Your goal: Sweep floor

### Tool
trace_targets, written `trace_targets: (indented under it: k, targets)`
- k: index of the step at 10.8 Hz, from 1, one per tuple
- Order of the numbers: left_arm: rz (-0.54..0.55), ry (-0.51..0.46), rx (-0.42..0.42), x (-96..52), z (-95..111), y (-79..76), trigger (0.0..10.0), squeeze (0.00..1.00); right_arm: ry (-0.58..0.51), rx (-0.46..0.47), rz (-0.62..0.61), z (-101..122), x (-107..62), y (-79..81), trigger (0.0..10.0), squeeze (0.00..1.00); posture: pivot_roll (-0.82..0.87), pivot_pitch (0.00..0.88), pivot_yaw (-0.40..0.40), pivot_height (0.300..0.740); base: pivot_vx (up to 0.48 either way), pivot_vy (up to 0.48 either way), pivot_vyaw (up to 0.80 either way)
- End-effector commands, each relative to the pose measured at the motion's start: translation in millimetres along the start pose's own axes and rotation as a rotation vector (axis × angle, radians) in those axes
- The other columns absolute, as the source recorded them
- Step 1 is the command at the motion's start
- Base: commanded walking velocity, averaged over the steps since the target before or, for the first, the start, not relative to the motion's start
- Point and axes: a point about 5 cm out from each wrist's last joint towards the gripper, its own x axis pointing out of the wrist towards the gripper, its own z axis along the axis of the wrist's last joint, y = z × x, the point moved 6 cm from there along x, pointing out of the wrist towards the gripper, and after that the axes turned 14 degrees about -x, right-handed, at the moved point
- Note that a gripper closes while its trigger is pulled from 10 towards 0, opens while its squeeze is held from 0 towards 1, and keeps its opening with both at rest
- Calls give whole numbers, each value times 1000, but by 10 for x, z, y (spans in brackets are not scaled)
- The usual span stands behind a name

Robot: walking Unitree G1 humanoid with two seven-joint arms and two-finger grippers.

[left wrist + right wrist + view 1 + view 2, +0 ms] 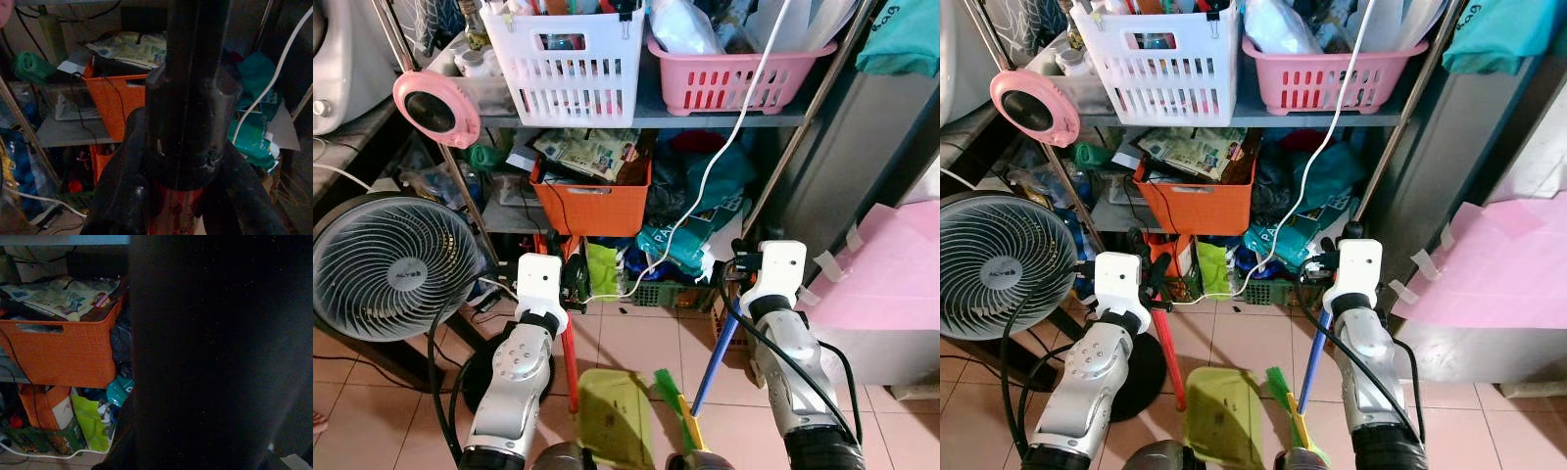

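Left wrist view had the left gripper (183, 210), jaws clamped on the red dustpan handle (570, 362); dustpan (613, 416) on the tiled floor (636, 343). Right gripper (736, 262), jaws pinching the blue broom handle (715, 362).

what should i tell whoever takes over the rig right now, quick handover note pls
Left end effector: shut on the red dustpan handle, raised in front of the shelves.
Right end effector: holds the blue broom handle; its fingers can't be made out.
Things: green dustpan rests on the tiled floor between the arms; the broom's green bristles sit just right of it. Fan stands to the left, orange bin on the shelf ahead.
Done: both tools picked up.
Left: sweeping; no gathered dirt can be made out in the pan. Watch the white cable hanging down to the floor.
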Motion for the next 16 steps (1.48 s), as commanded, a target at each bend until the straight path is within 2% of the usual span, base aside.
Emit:
trace_targets:
  k: [1,10,15,16]
  targets:
    - [2,-36,19,28,105,7,10000,0,15,-3,8,-25,8,22,10000,0,-8,0,71,740,-274,0,0]
    - [6,-30,8,28,76,-7,10000,0,22,-13,30,-48,13,44,10000,0,-11,0,60,740,-291,0,0]
    - [-6,-22,-19,38,45,-25,10000,0,24,-2,54,-69,30,98,10000,0,-10,0,57,740,0,0,0]
    - [-7,-17,-45,45,37,-30,10000,0,25,3,56,-66,46,102,10000,0,-11,0,60,740,0,480,0]
